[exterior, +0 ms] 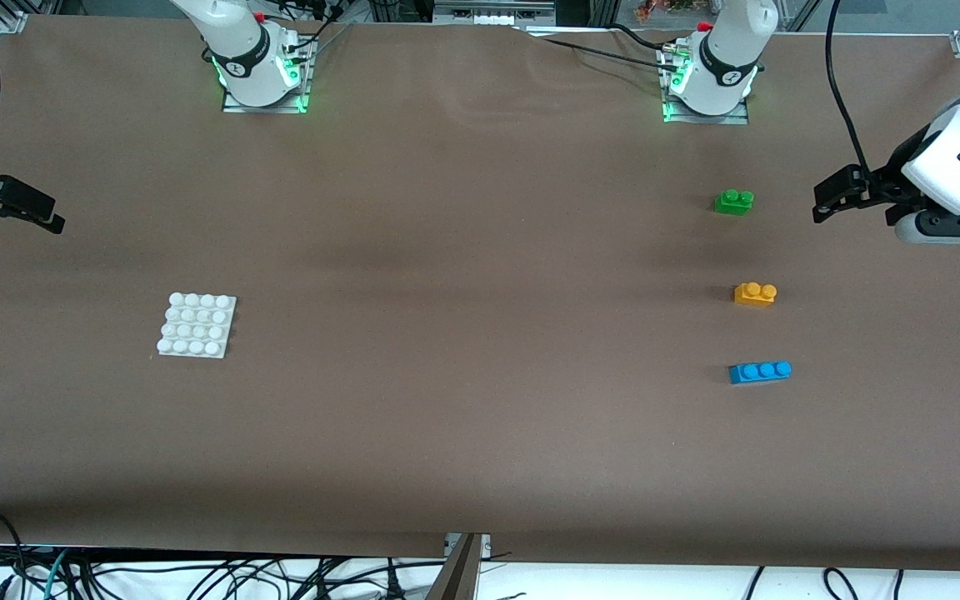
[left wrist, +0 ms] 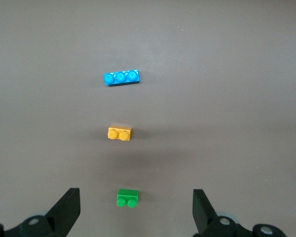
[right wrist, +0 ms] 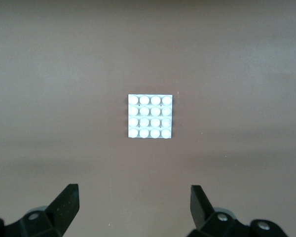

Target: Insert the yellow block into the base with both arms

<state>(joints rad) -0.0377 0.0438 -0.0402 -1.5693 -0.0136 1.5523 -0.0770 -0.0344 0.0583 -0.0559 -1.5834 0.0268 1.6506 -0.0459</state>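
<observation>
The yellow block (exterior: 755, 293) lies on the table toward the left arm's end, between a green brick and a blue brick; it also shows in the left wrist view (left wrist: 120, 133). The white base (exterior: 197, 325) lies flat toward the right arm's end and shows in the right wrist view (right wrist: 150, 116). My left gripper (exterior: 823, 202) hangs open and empty above the table at the left arm's end, apart from the block; its fingers (left wrist: 69, 205) stand wide. My right gripper (exterior: 51, 218) hangs open and empty at the right arm's end, apart from the base.
A green two-stud brick (exterior: 734, 202) lies farther from the front camera than the yellow block, and a blue three-stud brick (exterior: 760, 372) lies nearer. The two arm bases (exterior: 263, 75) stand along the table's back edge. Cables hang below the front edge.
</observation>
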